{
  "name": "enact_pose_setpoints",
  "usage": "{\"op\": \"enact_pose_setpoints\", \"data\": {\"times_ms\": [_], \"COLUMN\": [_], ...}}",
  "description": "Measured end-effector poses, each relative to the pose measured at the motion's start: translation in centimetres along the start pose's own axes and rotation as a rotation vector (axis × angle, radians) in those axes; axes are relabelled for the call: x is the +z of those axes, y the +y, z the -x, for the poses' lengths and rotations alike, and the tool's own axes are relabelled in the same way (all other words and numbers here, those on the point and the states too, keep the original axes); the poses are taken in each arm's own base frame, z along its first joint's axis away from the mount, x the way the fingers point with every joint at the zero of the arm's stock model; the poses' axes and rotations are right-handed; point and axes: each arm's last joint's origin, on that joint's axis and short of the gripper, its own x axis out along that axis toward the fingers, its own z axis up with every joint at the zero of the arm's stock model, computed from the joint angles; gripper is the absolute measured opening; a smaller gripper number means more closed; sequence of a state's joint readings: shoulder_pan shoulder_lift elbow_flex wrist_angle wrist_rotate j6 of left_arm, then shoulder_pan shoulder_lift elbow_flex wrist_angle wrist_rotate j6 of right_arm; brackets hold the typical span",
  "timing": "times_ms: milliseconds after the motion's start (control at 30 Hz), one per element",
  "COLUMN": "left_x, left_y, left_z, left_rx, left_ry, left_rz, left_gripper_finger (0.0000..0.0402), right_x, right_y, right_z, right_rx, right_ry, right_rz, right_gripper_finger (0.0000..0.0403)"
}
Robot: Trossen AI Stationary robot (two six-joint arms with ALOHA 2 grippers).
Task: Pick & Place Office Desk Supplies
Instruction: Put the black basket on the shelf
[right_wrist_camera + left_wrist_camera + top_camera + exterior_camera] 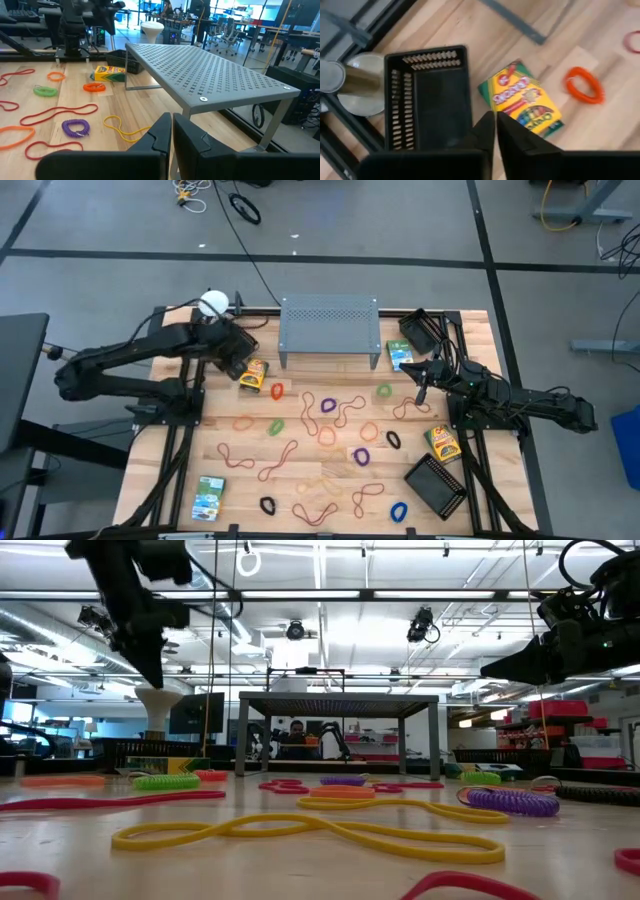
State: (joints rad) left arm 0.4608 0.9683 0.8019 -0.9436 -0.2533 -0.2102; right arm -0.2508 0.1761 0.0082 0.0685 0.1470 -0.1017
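Your high camera looks straight down on the whole pale wooden slatted table (250, 470) and both arms. Your low camera sits at table-top height, facing level across the wood toward the room behind. Your left wrist camera looks steeply down, close on a yellow-green card crayon box (526, 103) and a black mesh plastic tray (427, 97). Your right wrist camera looks across the table past the grey perforated metal shelf (215, 70). That shelf also shows in your high and low views.
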Motion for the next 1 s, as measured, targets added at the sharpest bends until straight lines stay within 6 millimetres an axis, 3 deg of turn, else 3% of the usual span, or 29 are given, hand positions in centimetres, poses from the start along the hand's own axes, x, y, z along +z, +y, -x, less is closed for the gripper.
{"op": "enact_pose_setpoints", "data": {"times_ms": [267, 500, 733, 1000], "left_x": [2.4, 2.8, 2.6, 2.4], "left_y": [1.1, 1.6, 1.4, 1.7], "left_z": [-4.7, -8.3, -9.3, -10.2], "left_rx": [-0.007, 0.032, 0.008, 0.064], "left_ry": [0.088, 0.201, 0.263, 0.310], "left_rz": [-0.005, 0.008, 0.000, 0.034], "left_gripper_finger": [0.0130, 0.0171, 0.0167, 0.0112], "right_x": [0.0, 0.0, 0.0, 0.0], "right_y": [0.0, 0.0, 0.0, 0.0], "right_z": [0.0, 0.0, 0.0, 0.0], "right_rx": [0.000, 0.000, 0.000, 0.000], "right_ry": [0.000, 0.001, 0.000, 0.001], "right_rz": [0.000, 0.000, 0.000, 0.000], "right_gripper_finger": [0.0027, 0.0027, 0.0027, 0.0027]}}
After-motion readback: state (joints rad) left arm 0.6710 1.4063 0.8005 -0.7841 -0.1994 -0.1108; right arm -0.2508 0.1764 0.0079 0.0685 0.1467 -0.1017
